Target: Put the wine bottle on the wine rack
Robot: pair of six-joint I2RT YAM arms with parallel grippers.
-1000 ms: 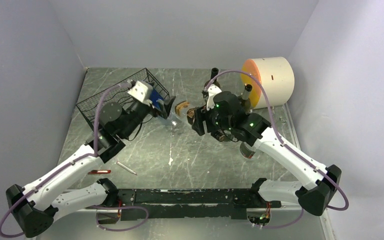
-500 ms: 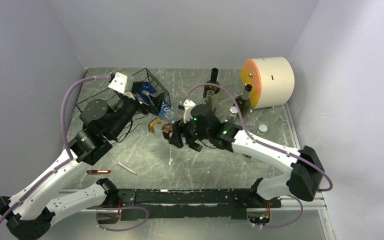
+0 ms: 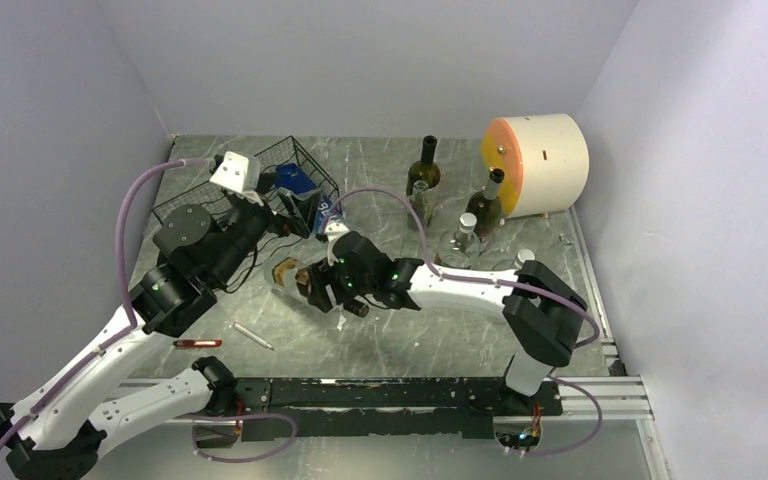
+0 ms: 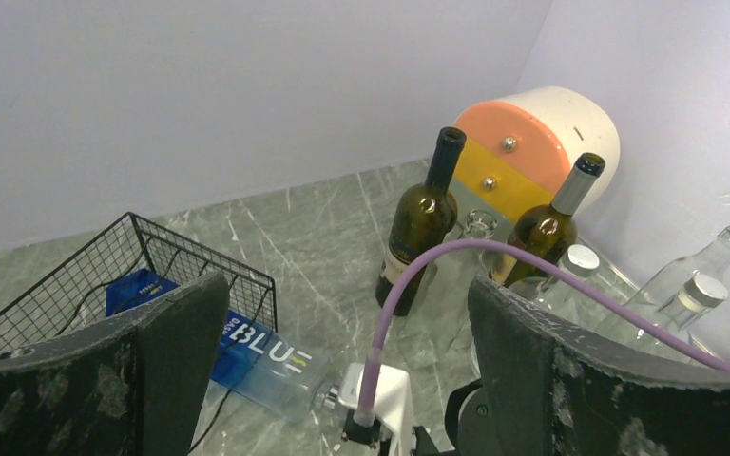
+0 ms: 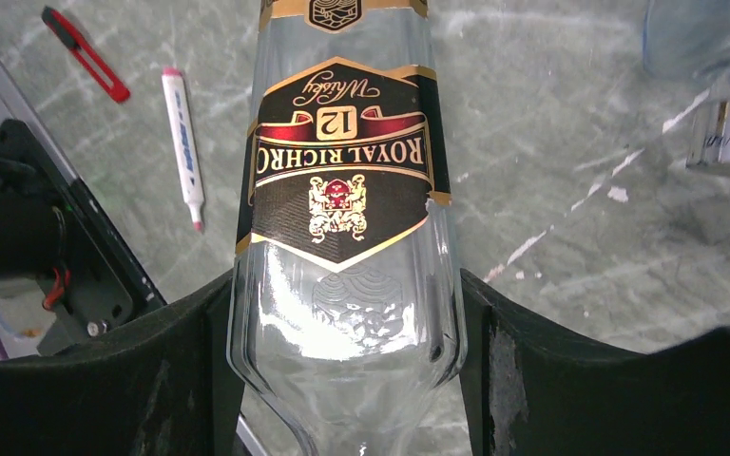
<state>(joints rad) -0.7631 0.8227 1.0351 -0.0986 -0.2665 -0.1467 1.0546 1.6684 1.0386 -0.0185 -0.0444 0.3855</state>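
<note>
Top external view: the right gripper (image 3: 312,282) is reaching across the table (image 3: 410,330) toward its left side. It is clamping a clear bottle (image 3: 284,271), which is lying roughly level in the jaws, just in front of the black wire wine rack (image 3: 310,165) and apart from it. A blue-labelled bottle (image 3: 299,184) is lying at the rack's near end. Left wrist view: the left gripper (image 4: 347,285) is hanging above the rack with its jaws spread fully and nothing between them. It is looking across at several upright bottles (image 4: 423,228) and a white drum (image 4: 570,119) in the far corner. Right wrist view: both fingers (image 5: 181,370) are pressing the flanks of the bottle's shoulder, the jaws partly spread around the glass. The dark-and-gold label is facing the camera, and a pen (image 5: 182,142) and a red cutter (image 5: 84,52) are lying on the marble beneath. By this evidence the carrying step is under way and placement is not yet done. The next move is calling for a lift over the rack's front wire, with the bottle turned into line with a free trough. Lowering beside the blue-labelled bottle without knocking it comes next, and only then should the jaws be opening.
</note>
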